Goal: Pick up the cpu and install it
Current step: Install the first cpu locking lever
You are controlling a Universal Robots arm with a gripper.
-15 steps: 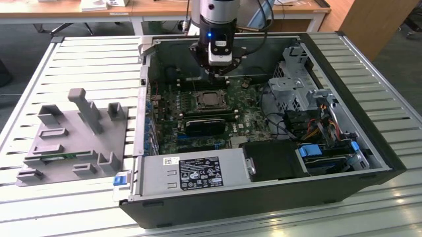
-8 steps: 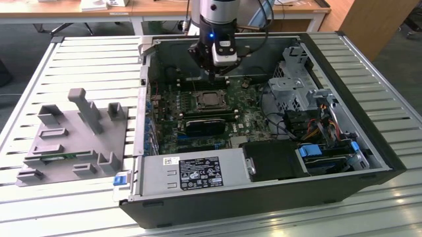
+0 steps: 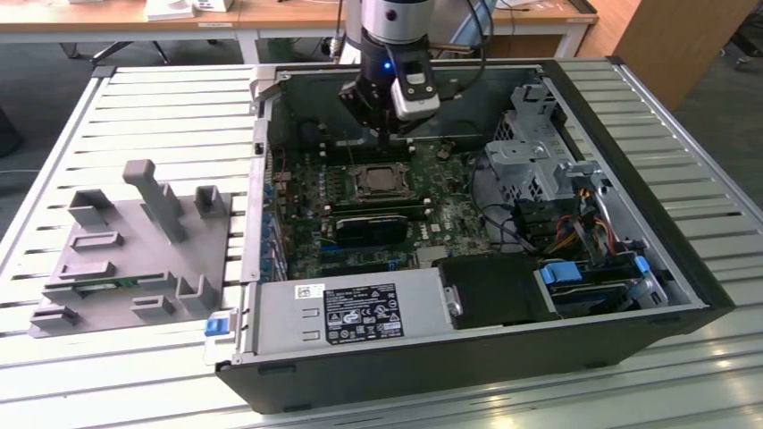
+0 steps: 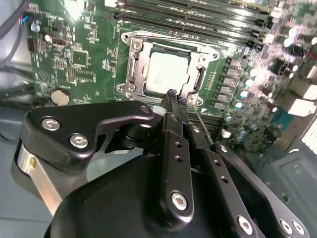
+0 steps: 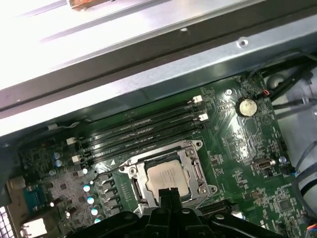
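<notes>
The cpu [image 3: 379,181] lies flat in its metal-framed socket on the green motherboard [image 3: 448,219] inside the open computer case. Its silver top shows in both wrist views [image 4: 166,74] [image 5: 168,176]. My gripper [image 3: 388,134] hangs above the board, right above the socket. Its black fingers [image 4: 171,116] are pressed together with nothing between them, and their tips [image 5: 167,194] are above the chip.
A black heatsink block [image 3: 370,228] lies on the board in front of the socket. Memory slots [image 5: 143,131] run beside the socket. A power supply [image 3: 346,313], drive cage [image 3: 537,143] and cables [image 3: 573,223] crowd the case. A grey fixture [image 3: 131,250] stands on the exterior view's left.
</notes>
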